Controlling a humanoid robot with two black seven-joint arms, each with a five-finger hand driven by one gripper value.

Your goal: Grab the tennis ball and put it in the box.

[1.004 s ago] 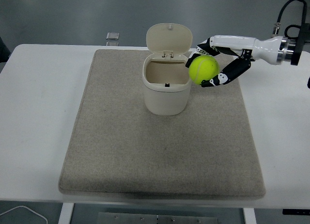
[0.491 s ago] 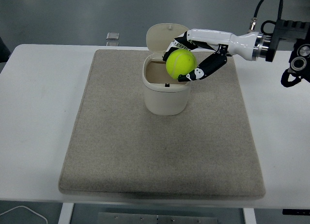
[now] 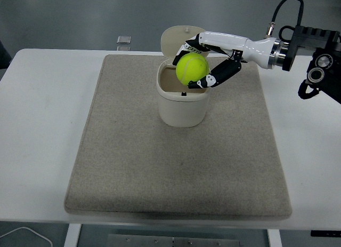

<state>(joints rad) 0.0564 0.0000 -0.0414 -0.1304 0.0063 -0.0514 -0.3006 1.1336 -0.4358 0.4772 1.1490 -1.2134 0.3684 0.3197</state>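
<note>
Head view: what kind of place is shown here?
Probably a robot test lab: a plain white table with a beige felt mat, a bare grey floor behind, and a cabled right robot hand holding a yellow tennis ball over a cream lidded plastic box.

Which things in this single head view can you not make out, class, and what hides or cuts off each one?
- Inside of the box: the tennis ball and right hand cover part of the opening; its floor is unseen.
- Small object on the far table edge: too small to identify.
- Right arm: cut off by the picture's right edge.
- Left arm: out of view.
</note>
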